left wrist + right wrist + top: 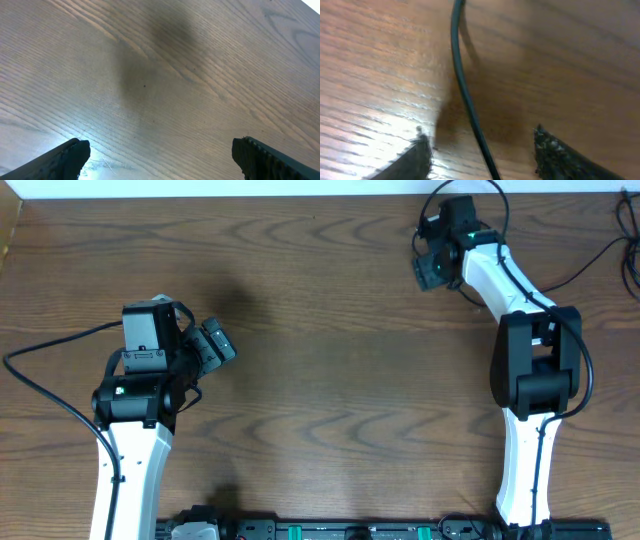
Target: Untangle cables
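Brown wood-grain bench (320, 330) under both arms. Released left end effector (160, 155) hangs over plain wood, fingers (65, 160) wide apart. Also released, right end effector (482, 157) sits near the far edge on the right side. One thin black cable (461, 85) runs between its fingers, ungripped, with its shadow alongside. Cannot tell where the cable's ends lie.

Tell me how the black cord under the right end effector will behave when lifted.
The black cord is thin and bends along its run, so it will probably droop, not hold shape. Being so thin, it is likely light. Its smooth jacket may slip from the right end effector.
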Available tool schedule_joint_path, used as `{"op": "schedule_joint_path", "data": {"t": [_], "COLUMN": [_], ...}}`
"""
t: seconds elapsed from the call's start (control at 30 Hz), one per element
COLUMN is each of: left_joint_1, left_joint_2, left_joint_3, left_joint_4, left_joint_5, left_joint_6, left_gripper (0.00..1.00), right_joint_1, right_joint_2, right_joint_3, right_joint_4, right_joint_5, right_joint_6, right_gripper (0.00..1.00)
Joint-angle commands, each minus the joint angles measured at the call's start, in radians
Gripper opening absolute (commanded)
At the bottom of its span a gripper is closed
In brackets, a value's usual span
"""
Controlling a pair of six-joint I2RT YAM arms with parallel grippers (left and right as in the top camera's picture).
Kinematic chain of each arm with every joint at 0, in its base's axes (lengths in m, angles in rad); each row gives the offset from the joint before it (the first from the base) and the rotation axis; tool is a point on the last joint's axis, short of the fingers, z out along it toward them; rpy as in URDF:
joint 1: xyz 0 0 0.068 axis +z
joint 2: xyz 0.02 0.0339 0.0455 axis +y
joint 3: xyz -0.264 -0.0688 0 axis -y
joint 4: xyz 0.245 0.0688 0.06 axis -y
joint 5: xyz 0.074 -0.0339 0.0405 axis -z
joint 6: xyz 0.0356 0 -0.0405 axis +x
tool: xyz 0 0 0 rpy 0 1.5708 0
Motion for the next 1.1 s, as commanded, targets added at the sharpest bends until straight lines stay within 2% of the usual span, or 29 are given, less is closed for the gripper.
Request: {"op": "schedule_joint_path", "data": {"t": [0.0,0.03,0.07,0.23,0.33,0.57,0.77,0.93,1.07], "left_joint_1": [0.004,0.004,0.004,0.005,0.004,0.004,0.004,0.005,0.004], "left_joint_2": [-0.003,-0.003,-0.003,-0.003,-0.003,-0.003,-0.003,-0.003,-0.003], "left_joint_3": [0.007,0.007,0.007,0.007,0.007,0.007,0.007,0.007,0.007], "left_joint_4": [-0.003,-0.003,-0.003,-0.004,-0.003,-0.003,-0.003,-0.003,-0.003], "left_joint_5": [-0.013,-0.013,-0.013,-0.013,-0.013,-0.013,-0.013,-0.013,-0.013], "left_joint_6": [-0.004,-0.004,-0.004,-0.004,-0.004,-0.004,-0.004,-0.004,-0.004], "left_gripper": [0.98,0.98,0.98,0.98,0.98,0.98,0.98,0.98,0.98], "right_joint_1": [-0.007,-0.009,-0.009,-0.008,-0.008,-0.008,-0.031,-0.079,-0.129], "right_joint_2": [0.009,0.005,0.0,-0.043,-0.051,-0.051,-0.051,-0.051,-0.043], "right_joint_3": [-0.031,-0.027,-0.019,0.095,0.223,0.483,0.633,0.665,0.645], "right_joint_4": [0.002,0.004,0.01,0.109,0.206,0.379,0.414,0.357,0.229], "right_joint_5": [0.011,0.011,0.011,0.002,-0.068,-0.359,-0.545,-0.476,-0.31], "right_joint_6": [-0.007,-0.007,-0.006,-0.003,0.016,0.213,0.328,0.284,0.142], "right_gripper": [0.14,0.02,0.01,0.01,0.01,0.01,0.01,0.01,0.01]}}
